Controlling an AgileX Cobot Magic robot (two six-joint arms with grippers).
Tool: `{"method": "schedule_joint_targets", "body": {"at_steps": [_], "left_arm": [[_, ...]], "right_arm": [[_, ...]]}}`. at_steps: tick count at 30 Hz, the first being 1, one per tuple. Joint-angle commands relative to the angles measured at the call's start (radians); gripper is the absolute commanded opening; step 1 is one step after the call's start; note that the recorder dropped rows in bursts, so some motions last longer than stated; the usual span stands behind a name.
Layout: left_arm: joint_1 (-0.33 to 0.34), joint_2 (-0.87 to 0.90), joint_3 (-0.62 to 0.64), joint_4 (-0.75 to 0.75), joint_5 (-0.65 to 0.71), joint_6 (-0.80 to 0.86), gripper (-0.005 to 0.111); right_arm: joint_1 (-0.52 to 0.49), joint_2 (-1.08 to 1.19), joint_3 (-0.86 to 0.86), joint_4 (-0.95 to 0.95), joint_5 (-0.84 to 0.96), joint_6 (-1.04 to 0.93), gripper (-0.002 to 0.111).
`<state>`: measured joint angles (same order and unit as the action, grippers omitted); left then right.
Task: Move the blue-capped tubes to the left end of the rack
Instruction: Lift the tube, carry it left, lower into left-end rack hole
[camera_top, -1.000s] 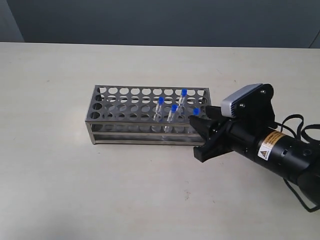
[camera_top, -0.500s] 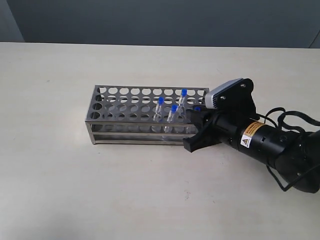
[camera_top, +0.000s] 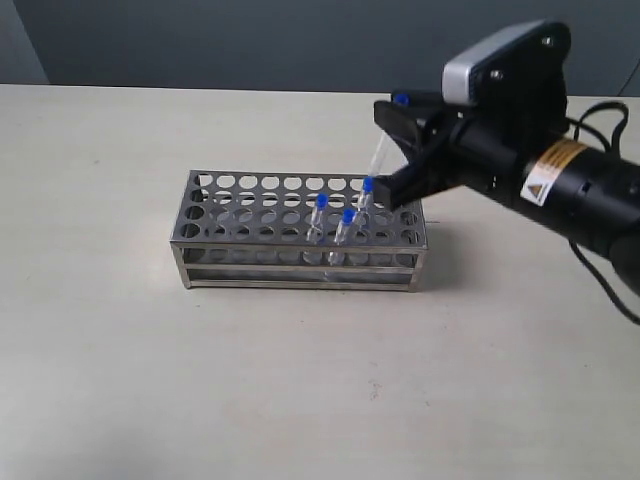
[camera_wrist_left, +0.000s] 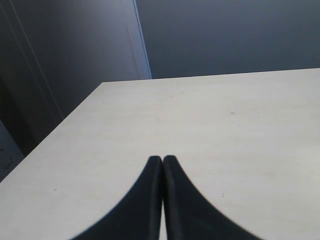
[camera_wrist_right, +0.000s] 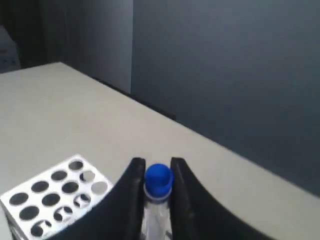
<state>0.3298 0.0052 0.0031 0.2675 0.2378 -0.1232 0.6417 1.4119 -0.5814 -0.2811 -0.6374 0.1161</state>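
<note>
Pinched one tube (camera_wrist_right: 158, 178) just under its blue cap in the right gripper (camera_top: 385, 150), up in the air over the right end of the rack (camera_top: 250, 205). Saw three more tubes (camera_top: 346, 218) standing in holes below. Found the left gripper (camera_wrist_left: 163, 160) closed, empty. Judged the tube light, thin, slick, breakable: best pinched gently near the cap.

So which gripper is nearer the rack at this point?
Right. The right gripper holds a blue-capped tube just above the rack, near its right end; the left gripper is shut over the table, no rack in its view.
</note>
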Motion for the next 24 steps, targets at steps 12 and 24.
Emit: {"method": "schedule_joint_targets", "body": {"at_steps": [12,24], "left_arm": [[-0.003,-0.005,-0.003,0.003,-0.005,-0.004,0.001],[-0.003,-0.005,-0.003,0.003,-0.005,-0.004,0.001]], "right_arm": [[0.148,0.408,-0.61,-0.612,0.181,0.529,0.0],[0.186,0.648,-0.875,-0.926,0.214,0.872,0.0]]}}
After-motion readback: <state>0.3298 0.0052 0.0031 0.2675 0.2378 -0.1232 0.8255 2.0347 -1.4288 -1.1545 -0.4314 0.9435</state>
